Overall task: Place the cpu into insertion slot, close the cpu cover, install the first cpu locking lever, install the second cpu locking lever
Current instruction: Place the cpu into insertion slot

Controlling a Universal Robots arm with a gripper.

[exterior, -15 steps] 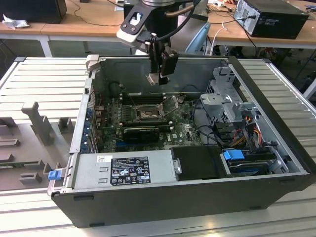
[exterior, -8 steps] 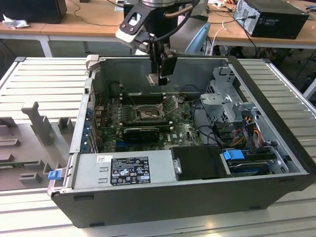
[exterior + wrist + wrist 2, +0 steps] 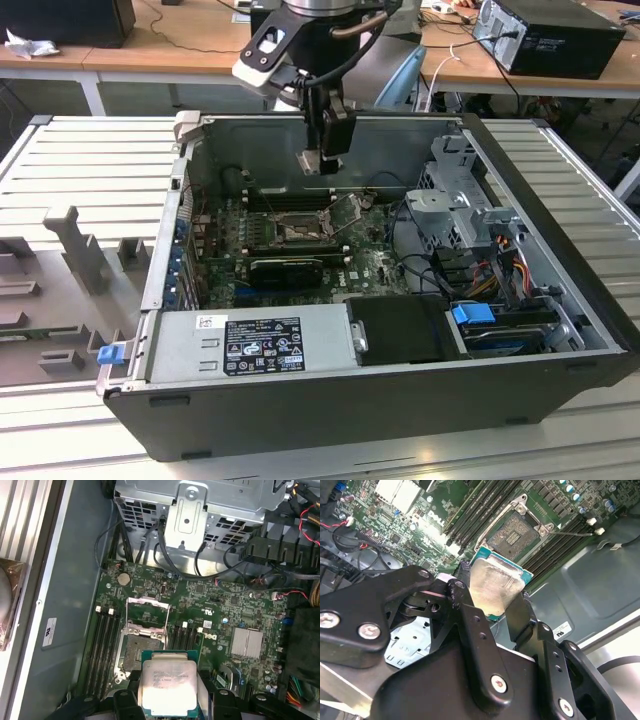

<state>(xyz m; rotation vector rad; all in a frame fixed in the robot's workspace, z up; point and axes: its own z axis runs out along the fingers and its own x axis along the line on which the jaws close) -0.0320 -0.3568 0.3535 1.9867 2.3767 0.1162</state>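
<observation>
Second wrist view, fingers clamp cpu

The cpu partly hides the insertion slot.

Soft, even light fills the exterior view with only faint shadows, though the case is dimmer inside than the pale bench. In both wrist views the cpu glares almost white on its metal top, while the black end effector gripping it is dark.
</observation>
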